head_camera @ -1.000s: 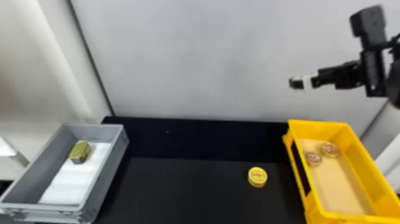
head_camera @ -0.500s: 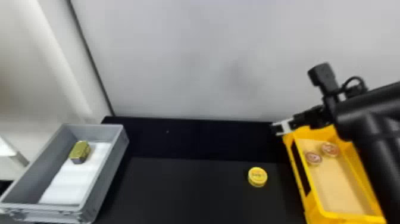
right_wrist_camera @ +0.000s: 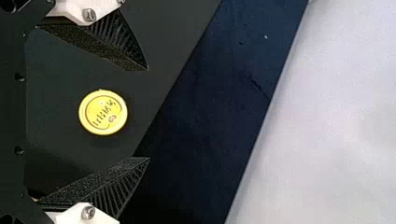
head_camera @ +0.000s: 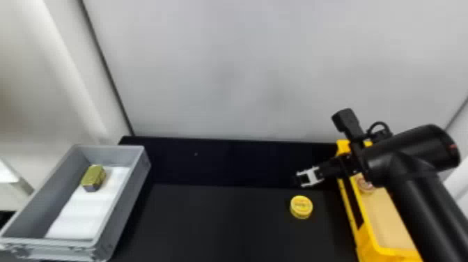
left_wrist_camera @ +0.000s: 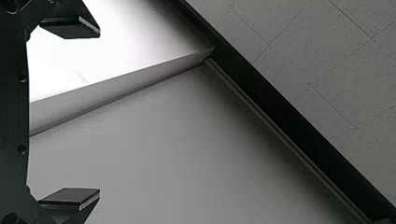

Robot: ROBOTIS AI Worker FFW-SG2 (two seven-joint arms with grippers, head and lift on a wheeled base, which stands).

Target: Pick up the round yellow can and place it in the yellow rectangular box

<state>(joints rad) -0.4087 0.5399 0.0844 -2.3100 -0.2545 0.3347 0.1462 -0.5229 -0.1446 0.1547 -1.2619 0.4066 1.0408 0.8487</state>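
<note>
Black on the right tool (right_wrist_camera: 148,114), with 2 fingers spread wide, gripping nothing. Swung down and inward past the yellow rectangular box (head_camera: 390,252), now near the round yellow can (head_camera: 301,207), flat on the bench (head_camera: 226,219). Probably ready to line up and lower for grasping.

The right gripper's (right_wrist_camera: 148,114) black, ribbed fingers (right_wrist_camera: 93,184) stand wide apart — between them, touching neither, the round yellow can (right_wrist_camera: 103,112) lies on the dark bench (right_wrist_camera: 154,32) — with a pale wall (right_wrist_camera: 327,116) beyond.
</note>
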